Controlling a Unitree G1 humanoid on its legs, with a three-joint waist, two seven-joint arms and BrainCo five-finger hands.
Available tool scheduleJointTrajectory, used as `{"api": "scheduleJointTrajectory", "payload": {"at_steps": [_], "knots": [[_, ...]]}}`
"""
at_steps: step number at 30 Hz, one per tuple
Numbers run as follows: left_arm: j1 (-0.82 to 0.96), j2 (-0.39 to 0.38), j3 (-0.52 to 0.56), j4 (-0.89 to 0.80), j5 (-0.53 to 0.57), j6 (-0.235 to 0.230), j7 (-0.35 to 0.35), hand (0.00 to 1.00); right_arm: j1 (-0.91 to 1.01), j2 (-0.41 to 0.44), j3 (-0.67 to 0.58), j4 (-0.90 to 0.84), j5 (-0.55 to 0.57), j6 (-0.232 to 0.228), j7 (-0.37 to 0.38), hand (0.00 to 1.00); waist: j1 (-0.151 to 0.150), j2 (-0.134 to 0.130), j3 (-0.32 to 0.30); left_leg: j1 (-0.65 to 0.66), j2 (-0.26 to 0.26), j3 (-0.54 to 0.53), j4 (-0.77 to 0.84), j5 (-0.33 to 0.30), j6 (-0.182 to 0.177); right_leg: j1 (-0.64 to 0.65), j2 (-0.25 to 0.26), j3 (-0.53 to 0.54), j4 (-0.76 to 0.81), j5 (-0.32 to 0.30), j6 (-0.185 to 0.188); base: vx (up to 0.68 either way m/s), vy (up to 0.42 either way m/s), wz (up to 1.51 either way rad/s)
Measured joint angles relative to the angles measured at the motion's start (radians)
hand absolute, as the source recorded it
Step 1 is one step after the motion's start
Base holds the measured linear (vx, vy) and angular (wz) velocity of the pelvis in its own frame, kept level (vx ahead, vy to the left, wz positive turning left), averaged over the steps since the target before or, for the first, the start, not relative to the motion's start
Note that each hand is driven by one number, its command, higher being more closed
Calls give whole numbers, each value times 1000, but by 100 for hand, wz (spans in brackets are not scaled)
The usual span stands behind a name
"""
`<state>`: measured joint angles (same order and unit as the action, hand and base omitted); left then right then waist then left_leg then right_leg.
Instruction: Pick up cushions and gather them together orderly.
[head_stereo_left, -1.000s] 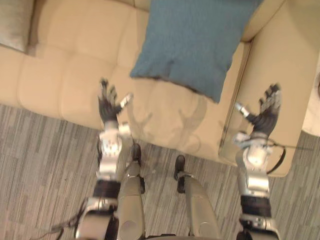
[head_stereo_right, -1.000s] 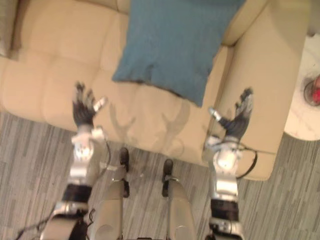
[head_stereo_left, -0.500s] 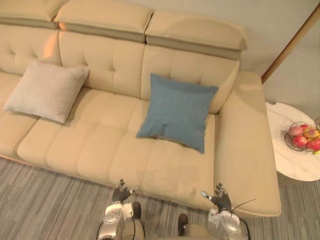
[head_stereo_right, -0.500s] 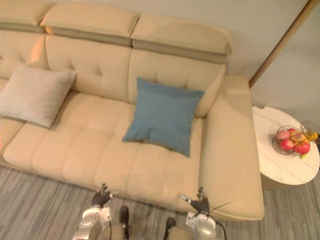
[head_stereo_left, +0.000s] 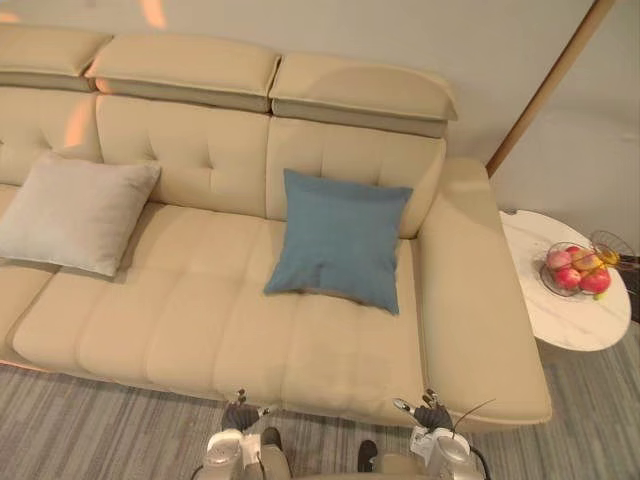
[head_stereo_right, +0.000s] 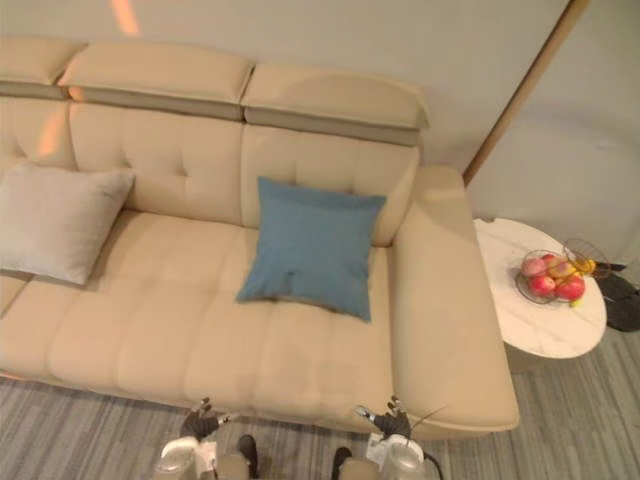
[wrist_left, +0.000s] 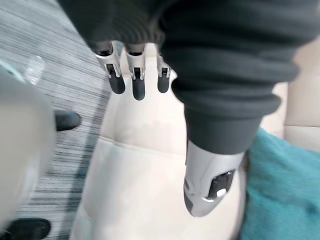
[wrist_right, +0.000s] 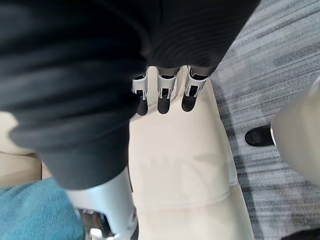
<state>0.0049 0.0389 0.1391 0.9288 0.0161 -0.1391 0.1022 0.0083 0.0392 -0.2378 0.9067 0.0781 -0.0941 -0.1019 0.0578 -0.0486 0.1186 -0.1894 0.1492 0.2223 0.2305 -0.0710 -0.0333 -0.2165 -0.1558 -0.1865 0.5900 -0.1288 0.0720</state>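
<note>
"At the sofa's (head_stereo_left: 200, 320) front edge, nearest the camera: what do the hands hold?"

"Nothing. Your left hand (head_stereo_left: 240, 414) and right hand (head_stereo_left: 432, 414) hang just off the seat front, above the striped floor (head_stereo_left: 100, 440). In each wrist view the fingers (wrist_left: 132, 85) run straight and slightly apart, with the thumb out to the side, closed on no cloth."

"Farther in: where do the cushions lie?"

"The blue cushion (head_stereo_left: 340, 238) stands with its lower edge on the seat and its upper part leaning on the backrest, in the section next to the right armrest. It sits roughly between your two hands, but well beyond them. The pale grey cushion (head_stereo_left: 75, 212) is propped the same way far to your left, well apart from the blue one. The gathering is not yet begun."

"How will they handle?"

"Judge both as light, soft and yielding: they will sag rather than hold shape, and nothing about them is fragile. The woven covers look coarse enough not to slip. Take the blue one by its two side edges, one hand to each, so that it stays flat. A single corner pinch would probably hold, but the body would droop and swing."

"Farthest off?"

"The round table (head_stereo_left: 570, 322) just beside the right armrest carries a wire bowl of fruit (head_stereo_left: 573, 270). Keep your right arm's swing away from it."
</note>
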Motion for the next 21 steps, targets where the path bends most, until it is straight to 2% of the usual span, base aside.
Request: {"api": "scheduleJointTrajectory", "payload": {"at_steps": [2, 3, 5, 6, 7, 8, 9, 10, 11, 12, 13, 14, 15, 16, 18, 19, 20, 21], "knots": [[10, 8, 7, -26, -1, -1, 2, 0, 18, 9, 7, -15, 0, 2, -3, 0, 2, -25, -14, -53, -14, -11, 69, 1, 5, 9, -38, 22, 271, -52, 53, -154, -50, 32], [13, 3, 28, -39, -1, -1, 3, 0, 23, 17, 6, -20, 0, 1, -5, 0, 7, -38, -25, -82, -21, -19, 106, 5, 3, 39, -43, 55, 370, -75, 91, -99, -130, 19], [24, 2, 41, -52, -3, 0, 7, 0, 20, 18, 6, -23, 0, 1, -8, 0, 31, -60, -42, -145, -14, -7, 179, 9, 3, 140, -36, 101, 234, -91, 124, -178, -206, -11], [21, -14, 43, -51, -4, 4, 7, 0, -3, 5, 5, -23, 0, 3, -17, 0, 49, -32, -32, -171, 8, -9, 199, 26, -5, 191, 11, 103, 124, -170, 117, -239, -174, -21], [31, -28, 39, -52, -6, 6, 8, 0, -3, -3, 5, -23, 0, 3, -25, 0, 58, -12, -33, -175, 27, -10, 179, 55, -2, 211, 31, 96, 66, -191, 99, -273, -190, -8], [43, -41, 31, -63, -10, 5, 9, 0, -2, -6, 5, -25, 1, 2, -34, 0, 59, 1, -40, -185, 51, -7, 148, 99, -2, 229, 52, 64, 1, -221, 63, -282, -216, 3], [43, -40, 17, -67, -13, 4, 9, 0, -6, -9, 5, -27, 1, 1, -38, 0, 59, 8, -40, -194, 61, -7, 136, 124, -8, 234, 64, 45, -26, -237, 53, -367, -272, 9], [43, -41, -10, -67, -19, 5, 11, 0, -18, -12, 8, -27, 1, 1, -48, 0, 59, 32, -25, -195, 90, -3, 105, 168, -24, 236, 98, 23, -50, -245, 51, -425, -246, 5], [45, -43, -30, -66, -20, 7, 11, 0, -22, -9, 8, -27, 1, 1, -56, 0, 58, 43, -17, -189, 106, -1, 57, 234, -26, 231, 123, 10, -58, -242, 47, -400, -193, 21], [45, -36, -41, -64, -19, 8, 10, 0, -26, -6, 11, -27, 1, 2, -61, 0, 55, 41, -15, -178, 98, -3, -21, 338, -45, 231, 132, -11, -78, -240, 45, -340, -159, 32], [41, -35, -42, -64, -19, 10, 10, 0, -22, -5, 11, -27, 1, 2, -64, 0, 50, 37, -13, -172, 95, -6, -58, 382, -68, 237, 132, -24, -94, -240, 45, -343, -200, 31], [34, -52, -39, -72, -17, 11, 9, 0, -14, -7, 11, -24, 1, 4, -67, 0, 51, 35, -6, -175, 107, -12, 0, 320, -87, 240, 140, -52, -121, -240, 45, -354, -186, -2], [33, -60, -30, -72, -17, 16, 10, 0, -13, -15, 12, -24, 0, 6, -68, 0, 52, 41, -3, -176, 103, -33, 98, 207, -63, 227, 132, -79, -126, -236, 29, -271, -140, -27], [33, -63, -28, -72, -17, 18, 9, 0, -11, -18, 12, -24, 0, 6, -67, 0, 52, 42, -4, -176, 99, -42, 142, 160, -60, 216, 128, -86, -126, -228, -6, -207, -48, -53], [31, -69, -14, -67, -14, 19, 9, 0, -8, -23, 14, -23, -2, 8, -62, 0, 50, 37, -3, -170, 84, -58, 311, 17, -52, 197, 105, -94, -167, -220, -81, -244, -27, -80], [19, -80, -7, -45, -7, 20, 9, 0, 6, -30, 13, -22, -2, 13, -60, 0, 47, 46, -4, -152, 83, -85, 376, -47, -50, 192, 102, -98, -192, -214, -97, -232, 14, -69], [15, -83, -6, -35, -5, 20, 9, 0, 16, -31, 12, -22, -3, 15, -58, 0, 47, 48, -5, -140, 83, -93, 392, -69, -56, 188, 99, -102, -197, -212, -98, -240, 120, -38], [7, -85, -6, -11, 2, 22, 6, 0, 42, -28, 4, -15, -3, 19, -53, 0, 41, 49, -6, -100, 83, -102, 400, -125, -66, 183, 93, -109, -197, -204, -93, -173, 150, 4]]}}
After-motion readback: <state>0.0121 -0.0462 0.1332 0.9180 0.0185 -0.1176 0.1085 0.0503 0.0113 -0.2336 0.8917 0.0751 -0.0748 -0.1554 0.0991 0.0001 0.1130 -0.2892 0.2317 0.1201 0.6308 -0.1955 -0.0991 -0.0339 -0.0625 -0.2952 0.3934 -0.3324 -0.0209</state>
